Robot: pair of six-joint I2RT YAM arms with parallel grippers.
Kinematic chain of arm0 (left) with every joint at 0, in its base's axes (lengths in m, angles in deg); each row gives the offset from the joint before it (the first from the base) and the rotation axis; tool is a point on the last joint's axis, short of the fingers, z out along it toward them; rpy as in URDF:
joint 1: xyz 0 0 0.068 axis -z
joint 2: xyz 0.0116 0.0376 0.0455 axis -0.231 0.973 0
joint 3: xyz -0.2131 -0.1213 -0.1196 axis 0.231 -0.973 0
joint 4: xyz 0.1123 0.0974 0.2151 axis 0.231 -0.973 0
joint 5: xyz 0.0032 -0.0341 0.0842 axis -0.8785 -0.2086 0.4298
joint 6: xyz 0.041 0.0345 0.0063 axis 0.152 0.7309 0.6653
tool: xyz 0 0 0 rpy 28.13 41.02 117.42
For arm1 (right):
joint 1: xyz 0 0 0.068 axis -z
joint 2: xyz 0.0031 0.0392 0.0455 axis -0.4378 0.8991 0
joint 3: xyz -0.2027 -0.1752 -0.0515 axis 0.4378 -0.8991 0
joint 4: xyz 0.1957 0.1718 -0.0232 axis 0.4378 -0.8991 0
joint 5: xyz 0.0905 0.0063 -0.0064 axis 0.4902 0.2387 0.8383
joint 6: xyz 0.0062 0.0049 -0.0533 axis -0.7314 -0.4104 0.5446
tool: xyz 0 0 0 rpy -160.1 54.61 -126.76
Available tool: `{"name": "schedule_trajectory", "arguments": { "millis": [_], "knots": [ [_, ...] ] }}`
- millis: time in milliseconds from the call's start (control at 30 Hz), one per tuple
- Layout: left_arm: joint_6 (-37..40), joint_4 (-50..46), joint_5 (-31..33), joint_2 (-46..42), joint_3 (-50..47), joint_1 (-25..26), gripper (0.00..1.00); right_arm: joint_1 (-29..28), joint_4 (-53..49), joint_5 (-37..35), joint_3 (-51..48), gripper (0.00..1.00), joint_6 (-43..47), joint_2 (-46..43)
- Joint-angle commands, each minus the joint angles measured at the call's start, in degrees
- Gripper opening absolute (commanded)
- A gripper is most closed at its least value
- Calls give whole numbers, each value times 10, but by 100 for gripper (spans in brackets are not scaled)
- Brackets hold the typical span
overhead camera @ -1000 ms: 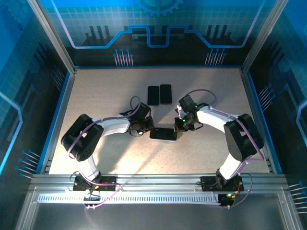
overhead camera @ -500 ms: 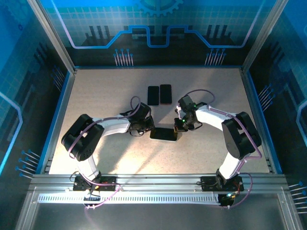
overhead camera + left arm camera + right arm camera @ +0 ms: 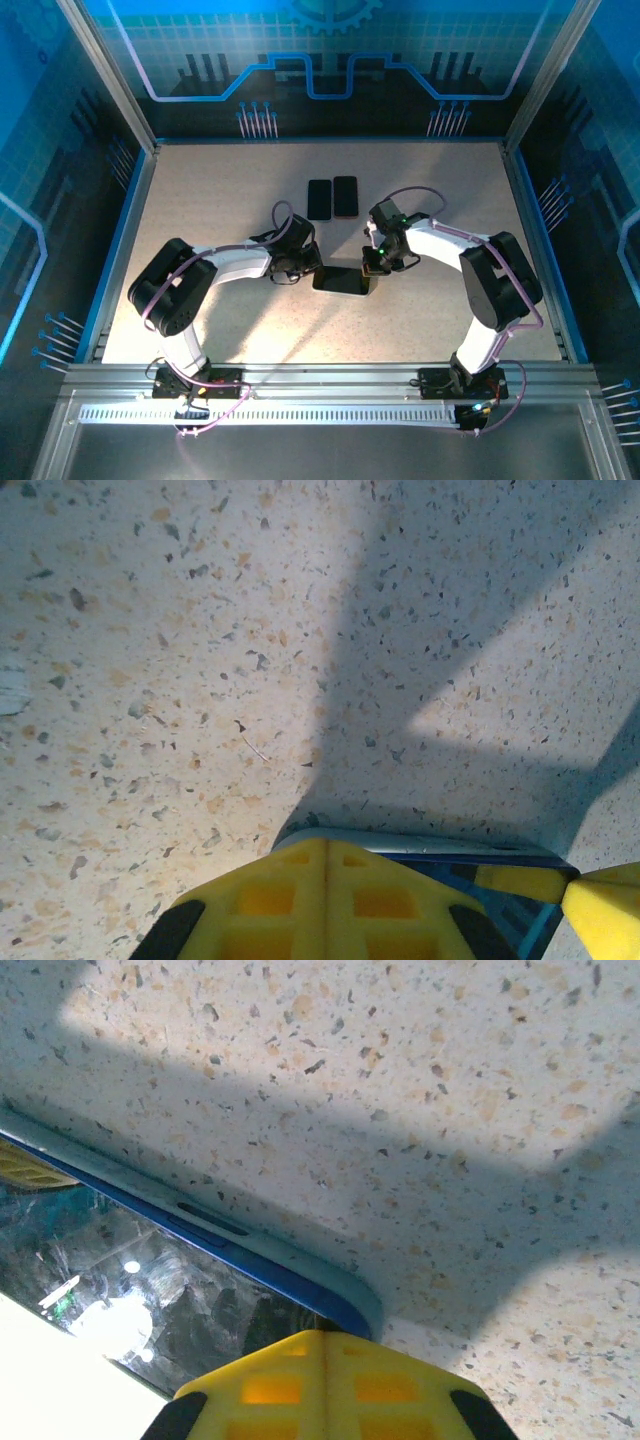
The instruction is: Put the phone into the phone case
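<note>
The phone [image 3: 340,280], dark and glossy, lies flat at the table's centre between my two grippers. In the right wrist view its screen [image 3: 150,1280] and blue edge sit inside the pale rim of the phone case [image 3: 291,1251]. My right gripper [image 3: 322,1335] is shut, its yellow tips resting on the phone's corner. In the left wrist view the case rim [image 3: 379,841] runs just beyond my left gripper [image 3: 327,842], which is also shut and lies over the phone's other end. From above, the left gripper [image 3: 312,266] and right gripper [image 3: 372,264] flank the phone.
Two more dark phone-shaped slabs [image 3: 319,199] [image 3: 345,196] lie side by side behind the work spot. Blue walls and metal rails [image 3: 320,375] frame the speckled table [image 3: 200,200]. Open tabletop lies left, right and in front of the phone.
The right gripper has moved slightly down at the phone's right end. The left arm and the phone look unmoved.
</note>
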Motion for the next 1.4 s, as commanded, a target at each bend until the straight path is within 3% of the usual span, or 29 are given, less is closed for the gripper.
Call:
{"name": "schedule_trajectory", "arguments": {
  "millis": [0,733,1067,1367],
  "knots": [
    [-5,-30,-6,29,-21,5,4,-34,40,-32,-47,0,-23,89],
    [-11,-8,-7,33,-20,1,4,-43,79,-24,-85,0,-48,118],
    [7,-9,-19,66,48,-2,4,-33,68,-27,-100,0,-69,-1],
    [14,-2,-20,126,128,24,5,21,47,-15,-110,0,-61,-80]
  ]
}}
